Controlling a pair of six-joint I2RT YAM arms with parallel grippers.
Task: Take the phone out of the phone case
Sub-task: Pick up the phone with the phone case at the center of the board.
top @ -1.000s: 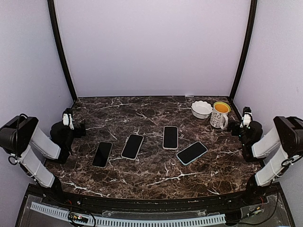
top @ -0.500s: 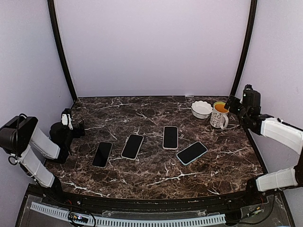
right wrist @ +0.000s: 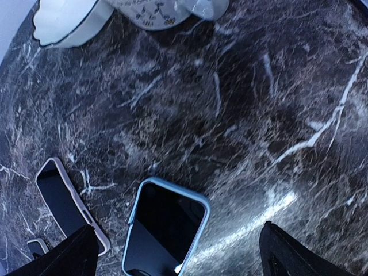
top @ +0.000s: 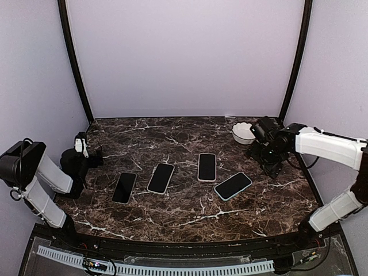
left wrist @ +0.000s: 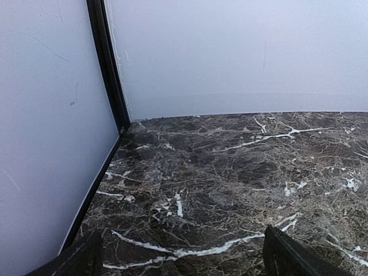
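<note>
Phone in blue case (top: 233, 186), flat on table (top: 172, 213), right of centre, unmoved. Just beyond it, right pincer (top: 265, 160), fingers apart and empty, has swung in from the table's edge, hiding mug (right wrist: 167, 8) from the top view; left pincer (top: 87, 148) apart, unchanged.

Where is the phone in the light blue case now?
In the top view, the blue-cased phone lies slanted on the right half of the table, rightmost of four, just beside the white-cased phone.
</note>
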